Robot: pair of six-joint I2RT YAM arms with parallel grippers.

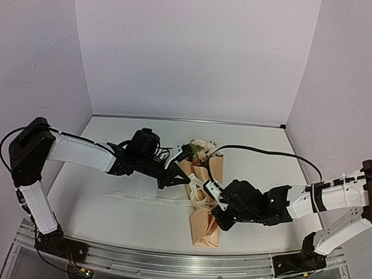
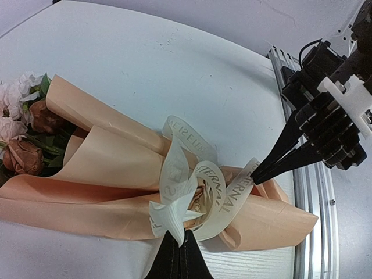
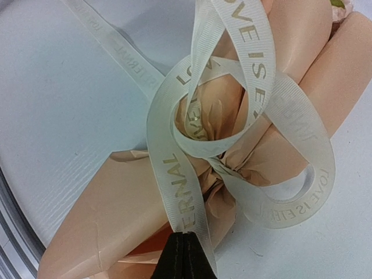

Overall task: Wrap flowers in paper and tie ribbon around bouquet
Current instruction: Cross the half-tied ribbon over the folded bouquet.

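We are logging the left gripper (image 2: 176, 237) pinching shut on the ribbon (image 3: 174, 174). The right gripper (image 3: 183, 237) is clamping another strand. The ribbon is looping loosely around the bouquet (image 2: 104, 157).

Both arms stretched inward; the left end effector (image 1: 174, 178) pointed toward four o'clock, the right end effector (image 1: 207, 188) toward nine o'clock, jaws pinched closed.

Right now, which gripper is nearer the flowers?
Left. The left gripper pinches the ribbon on the flower side of the knot. The right gripper pinches a ribbon tail farther toward the paper's stem end, away from the flowers.
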